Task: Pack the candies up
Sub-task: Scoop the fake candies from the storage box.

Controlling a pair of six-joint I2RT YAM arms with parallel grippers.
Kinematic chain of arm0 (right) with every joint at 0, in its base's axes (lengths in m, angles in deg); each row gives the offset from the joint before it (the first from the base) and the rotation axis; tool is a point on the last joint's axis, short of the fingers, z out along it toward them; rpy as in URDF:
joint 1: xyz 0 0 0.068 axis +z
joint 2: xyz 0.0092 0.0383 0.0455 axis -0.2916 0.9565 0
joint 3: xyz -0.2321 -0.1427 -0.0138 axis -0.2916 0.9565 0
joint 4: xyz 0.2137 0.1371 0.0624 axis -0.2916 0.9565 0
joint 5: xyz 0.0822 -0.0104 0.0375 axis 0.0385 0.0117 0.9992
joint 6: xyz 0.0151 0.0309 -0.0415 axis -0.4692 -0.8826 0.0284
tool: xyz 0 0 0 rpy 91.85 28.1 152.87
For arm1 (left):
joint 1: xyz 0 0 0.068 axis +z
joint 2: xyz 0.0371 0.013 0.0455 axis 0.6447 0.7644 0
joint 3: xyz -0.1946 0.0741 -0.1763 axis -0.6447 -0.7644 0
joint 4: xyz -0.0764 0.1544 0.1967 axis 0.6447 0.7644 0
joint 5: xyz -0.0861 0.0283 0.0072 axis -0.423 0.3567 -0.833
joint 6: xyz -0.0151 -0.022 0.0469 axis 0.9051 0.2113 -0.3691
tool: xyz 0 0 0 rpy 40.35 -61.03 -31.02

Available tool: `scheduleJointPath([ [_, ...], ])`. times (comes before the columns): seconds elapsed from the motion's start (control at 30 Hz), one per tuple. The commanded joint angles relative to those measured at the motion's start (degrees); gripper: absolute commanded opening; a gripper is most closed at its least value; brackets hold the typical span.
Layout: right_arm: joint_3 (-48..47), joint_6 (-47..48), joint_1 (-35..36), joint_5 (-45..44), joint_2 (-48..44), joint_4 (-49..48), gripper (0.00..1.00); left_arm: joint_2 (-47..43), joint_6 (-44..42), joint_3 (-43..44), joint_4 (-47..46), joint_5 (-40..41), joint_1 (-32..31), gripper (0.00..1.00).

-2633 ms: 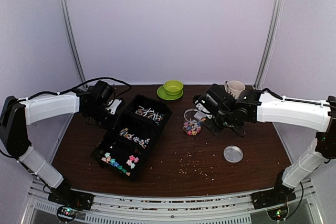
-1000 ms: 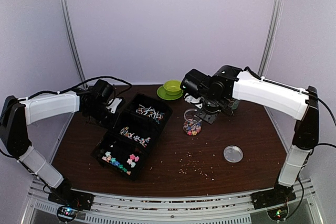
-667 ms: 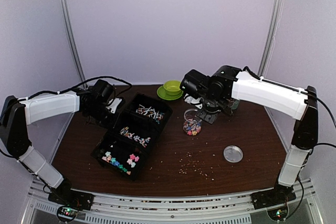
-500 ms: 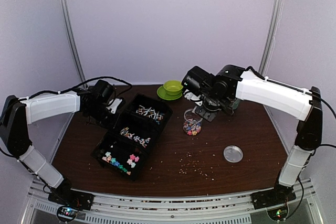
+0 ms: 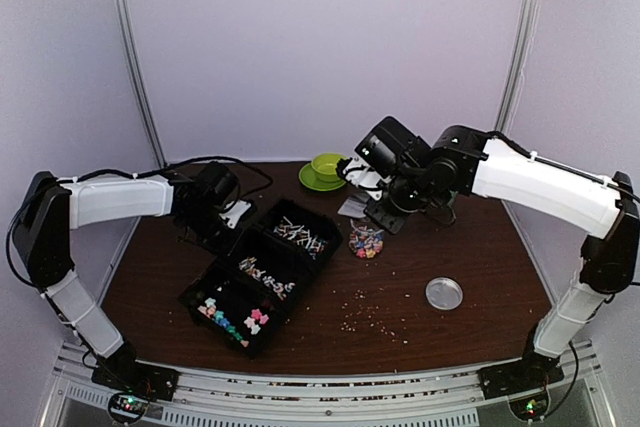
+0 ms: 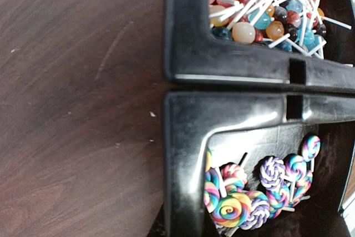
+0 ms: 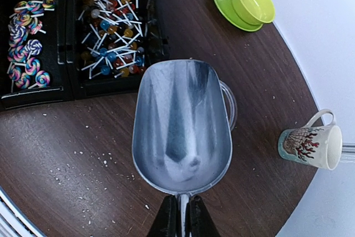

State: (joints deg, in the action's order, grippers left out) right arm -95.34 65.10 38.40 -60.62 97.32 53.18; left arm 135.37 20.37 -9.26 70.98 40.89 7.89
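Observation:
The candies [image 5: 232,313], small pastel sweets, lie in the near compartment of a black three-part tray [image 5: 213,272]. More coloured sweets fill a small glass jar [image 5: 367,238]. My right gripper [image 7: 181,199] is shut on the handle of an empty metal scoop [image 7: 180,126], which hangs over the jar's rim [image 7: 233,106]. My left gripper [image 5: 232,219] is at the tray's far left wall [image 6: 188,115] and appears shut on it; its fingers barely show. The other two compartments hold round lollipops [image 6: 260,9] and swirl lollipops [image 6: 249,198].
A green bowl on a saucer [image 5: 328,168] stands at the back, and a patterned mug [image 7: 310,145] to the right of the jar. The round jar lid [image 5: 443,293] lies at front right. Pale crumbs [image 5: 375,313] are scattered on the brown table.
The left arm has swung right and the tray has slid and turned right with it. The right arm has drawn back slightly with the scoop, still above the jar.

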Motion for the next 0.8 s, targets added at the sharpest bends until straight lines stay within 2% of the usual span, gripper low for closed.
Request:
scheduleJointPath([
  [0.0, -4.6, 1.3, 2.9, 0.1, 4.6, 5.0, 0.00, -0.3, -0.8, 3.9, -2.9, -2.6, -0.8, 0.00],
  [0.43, -17.5, 1.2, 6.7, -5.3, 19.3, 14.0, 0.00, -0.3, -1.5, 4.5, -1.4, 3.9, -3.1, 0.00],
  [0.77, -21.1, 1.6, 6.9, -6.7, 24.9, 15.4, 0.00, -1.6, -2.6, 4.9, -1.4, 7.2, -4.5, 0.00],
])
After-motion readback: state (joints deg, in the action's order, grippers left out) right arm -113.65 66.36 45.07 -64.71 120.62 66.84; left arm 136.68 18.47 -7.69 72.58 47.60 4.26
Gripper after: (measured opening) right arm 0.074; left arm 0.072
